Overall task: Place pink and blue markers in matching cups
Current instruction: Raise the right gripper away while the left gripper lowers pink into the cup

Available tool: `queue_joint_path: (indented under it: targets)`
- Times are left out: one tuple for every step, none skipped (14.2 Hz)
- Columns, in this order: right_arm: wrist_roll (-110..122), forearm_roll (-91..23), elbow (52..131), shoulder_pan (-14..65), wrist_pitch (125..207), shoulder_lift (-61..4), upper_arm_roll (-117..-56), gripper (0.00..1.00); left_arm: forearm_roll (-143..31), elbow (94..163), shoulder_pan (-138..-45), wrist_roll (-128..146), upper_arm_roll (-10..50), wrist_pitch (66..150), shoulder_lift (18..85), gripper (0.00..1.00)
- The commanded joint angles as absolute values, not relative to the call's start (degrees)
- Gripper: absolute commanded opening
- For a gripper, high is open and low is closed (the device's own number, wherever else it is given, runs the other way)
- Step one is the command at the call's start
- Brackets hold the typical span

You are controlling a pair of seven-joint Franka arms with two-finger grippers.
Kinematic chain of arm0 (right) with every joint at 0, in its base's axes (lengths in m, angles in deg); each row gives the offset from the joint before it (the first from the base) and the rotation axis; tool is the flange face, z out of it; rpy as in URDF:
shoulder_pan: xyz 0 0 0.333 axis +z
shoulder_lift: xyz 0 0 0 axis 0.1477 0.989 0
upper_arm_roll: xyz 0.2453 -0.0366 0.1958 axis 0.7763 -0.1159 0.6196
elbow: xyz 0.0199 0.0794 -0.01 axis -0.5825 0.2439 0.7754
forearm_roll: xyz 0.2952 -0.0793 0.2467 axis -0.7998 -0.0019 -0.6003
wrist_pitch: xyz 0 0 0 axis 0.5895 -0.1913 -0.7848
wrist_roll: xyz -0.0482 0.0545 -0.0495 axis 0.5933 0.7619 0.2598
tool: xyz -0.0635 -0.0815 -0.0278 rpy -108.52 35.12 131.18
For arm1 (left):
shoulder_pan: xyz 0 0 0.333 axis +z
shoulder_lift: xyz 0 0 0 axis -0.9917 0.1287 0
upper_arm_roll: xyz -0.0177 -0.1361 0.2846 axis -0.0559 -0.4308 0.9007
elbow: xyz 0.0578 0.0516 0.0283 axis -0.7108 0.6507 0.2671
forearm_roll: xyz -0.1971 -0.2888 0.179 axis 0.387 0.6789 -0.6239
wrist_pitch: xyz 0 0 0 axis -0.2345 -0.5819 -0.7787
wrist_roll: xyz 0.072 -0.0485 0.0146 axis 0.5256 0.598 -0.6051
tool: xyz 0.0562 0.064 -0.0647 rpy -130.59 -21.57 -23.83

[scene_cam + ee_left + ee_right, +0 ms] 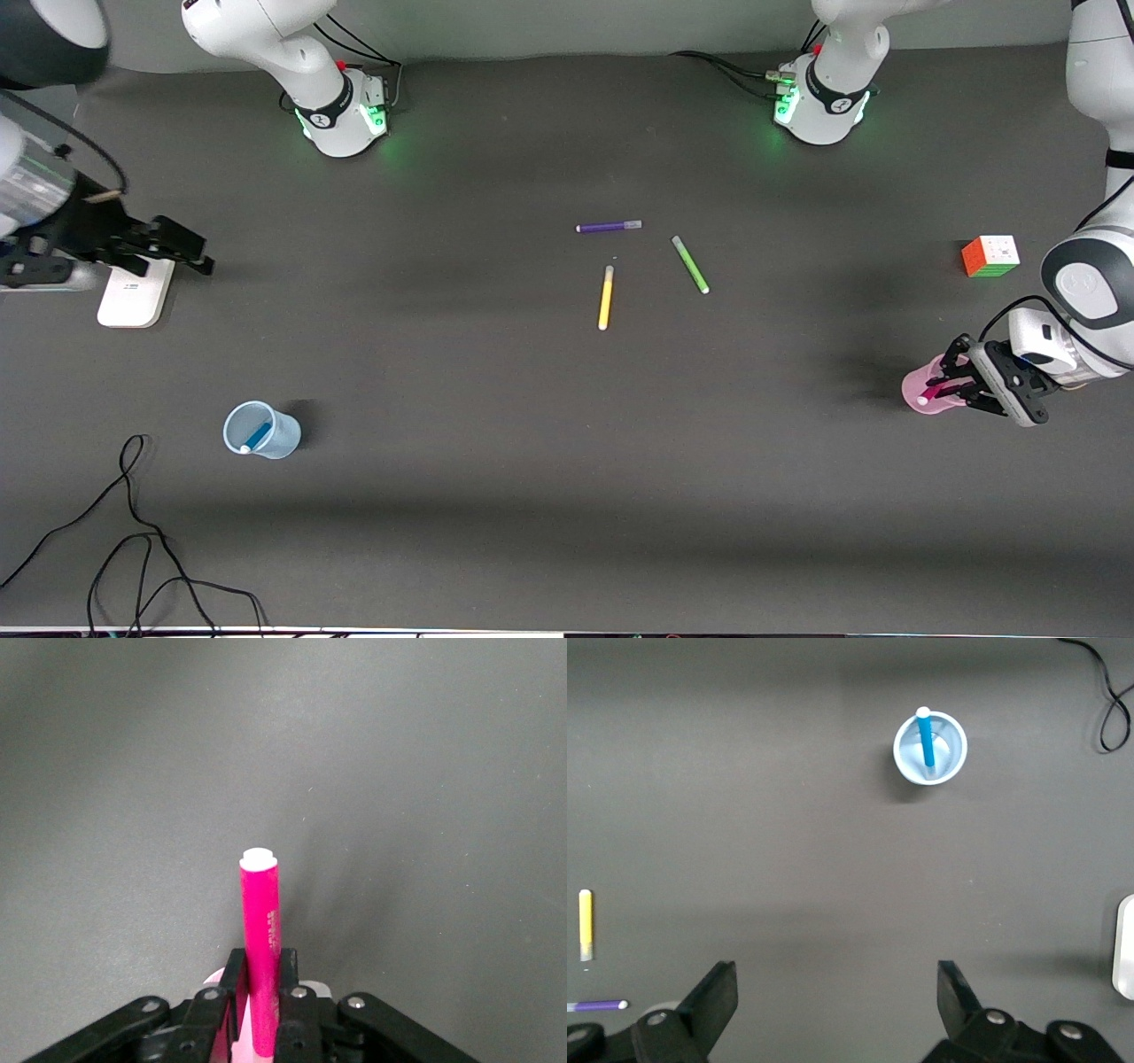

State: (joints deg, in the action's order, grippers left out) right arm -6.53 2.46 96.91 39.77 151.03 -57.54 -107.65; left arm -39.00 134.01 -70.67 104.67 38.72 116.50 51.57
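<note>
**Pink marker gripped over its cup; blue marker already in**

Left end effector (941,386) sits over the translucent light-pink plastic cup (917,390), fingers (232,988) pinching the slim magenta-pink felt-tip marker (260,939), whose white tip points away from the wrist. Right end effector (197,251) moves, fingers (718,997) spread wide, above the dark grey desk (496,461); well apart from it, the bright blue marker (255,437) leans inside the translucent light-blue cup (262,430).

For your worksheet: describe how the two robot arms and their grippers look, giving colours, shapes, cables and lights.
Both arms are glossy white with rounded joints and dark grey bands. Their bases glow green, with black cables attached. The left gripper and right gripper are black, angular, two-fingered, with visible silver bolts on the linkages.
</note>
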Motion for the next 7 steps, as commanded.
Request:
queue_joint_path:
  targets:
    - [-15.55, 6.77, 97.87, 44.87, 153.28, -56.99, -107.62, 1.00, -37.83, 134.03, -70.21, 106.46, 38.38, 116.94, 51.15, 0.52]
    - [-18.11, 6.60, 97.70, 45.05, 153.46, -56.90, -107.70, 1.00, -38.01, 133.95, -70.30, 106.46, 38.29, 117.12, 51.06, 0.76]
    - [-18.22, 6.16, 97.70, 44.97, 153.37, -57.07, -108.05, 1.00, -38.10, 133.86, -70.21, 106.46, 38.38, 117.12, 51.15, 0.99]
    - [-18.31, 5.55, 97.52, 44.88, 152.94, -57.16, -108.32, 1.00, -38.10, 133.77, -70.21, 106.46, 38.38, 117.03, 51.06, 0.99]
    - [-18.31, 4.67, 97.26, 44.88, 152.15, -57.16, -108.49, 1.00, -38.19, 133.77, -70.21, 106.46, 38.29, 117.03, 51.15, 0.99]
    - [-18.14, 4.67, 97.17, 44.97, 150.75, -57.16, -108.32, 1.00, -38.19, 133.77, -70.21, 106.46, 38.29, 116.94, 51.06, 0.99]
    - [-18.14, 4.75, 97.08, 44.97, 149.95, -57.25, -108.23, 1.00, -38.36, 133.77, -70.48, 106.20, 38.38, 116.86, 50.63, 0.99]
